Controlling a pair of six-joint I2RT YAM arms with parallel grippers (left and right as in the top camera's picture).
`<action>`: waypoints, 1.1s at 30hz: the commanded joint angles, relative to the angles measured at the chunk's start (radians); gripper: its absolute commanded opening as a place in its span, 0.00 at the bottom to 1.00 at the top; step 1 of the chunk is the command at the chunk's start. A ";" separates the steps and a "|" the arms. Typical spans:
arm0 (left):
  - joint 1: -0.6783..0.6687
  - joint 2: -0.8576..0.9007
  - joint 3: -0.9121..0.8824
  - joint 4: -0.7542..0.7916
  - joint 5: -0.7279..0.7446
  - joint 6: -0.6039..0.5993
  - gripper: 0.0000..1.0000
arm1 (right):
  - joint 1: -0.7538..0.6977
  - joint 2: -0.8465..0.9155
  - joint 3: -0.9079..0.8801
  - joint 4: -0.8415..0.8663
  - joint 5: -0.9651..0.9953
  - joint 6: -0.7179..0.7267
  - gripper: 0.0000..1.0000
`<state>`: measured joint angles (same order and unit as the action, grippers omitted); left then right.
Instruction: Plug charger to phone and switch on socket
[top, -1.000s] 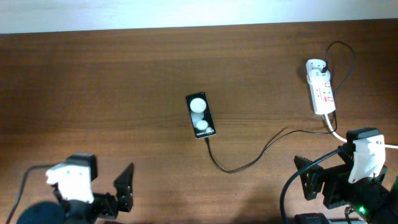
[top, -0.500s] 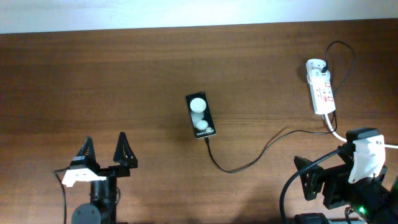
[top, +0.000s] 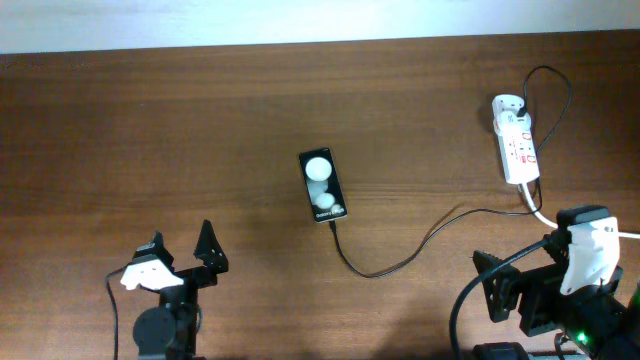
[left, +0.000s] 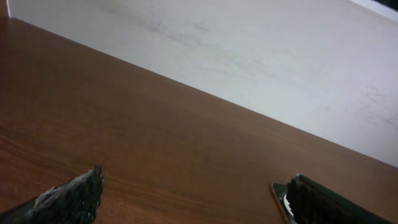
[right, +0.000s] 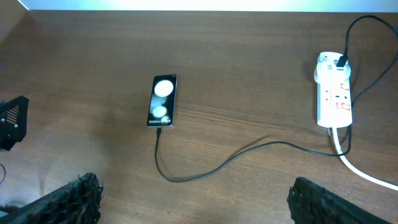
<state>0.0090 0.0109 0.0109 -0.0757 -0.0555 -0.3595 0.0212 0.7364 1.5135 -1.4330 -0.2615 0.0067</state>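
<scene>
The black phone (top: 322, 186) lies flat mid-table, its two white round patches showing. The thin black charger cable (top: 378, 272) runs from the phone's near end, where its tip meets the phone, in a curve to the white socket strip (top: 516, 142) at the far right. My left gripper (top: 181, 247) is open and empty near the front left, well short of the phone. My right gripper (top: 500, 275) is open and empty at the front right. The right wrist view shows the phone (right: 163, 101), cable (right: 205, 174), socket (right: 334, 93) and open jaws (right: 193, 205). The left wrist view shows open jaws (left: 193, 199) and a phone corner (left: 279, 194).
A thick white cord (top: 540, 212) leaves the socket's near end towards my right arm. The brown wooden table (top: 150, 130) ends at a pale wall along the far edge (left: 249, 56). Part of my left arm (right: 12, 121) shows at the left in the right wrist view.
My left arm has swung round so its open fingers point to the far side, and it has shifted lower. Right arm, phone, cable and socket have not moved.
</scene>
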 joint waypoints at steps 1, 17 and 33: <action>0.007 -0.005 -0.002 -0.007 0.018 0.020 0.99 | 0.008 0.001 0.003 0.003 0.004 -0.003 0.99; 0.007 -0.005 -0.002 -0.007 0.018 0.020 0.99 | -0.010 -0.477 -0.940 0.832 -0.001 0.041 0.99; 0.007 -0.005 -0.002 -0.007 0.018 0.020 0.99 | -0.008 -0.733 -1.508 1.377 -0.008 0.156 0.99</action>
<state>0.0090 0.0109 0.0120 -0.0788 -0.0414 -0.3557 0.0147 0.0120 0.0109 -0.0509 -0.2634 0.1577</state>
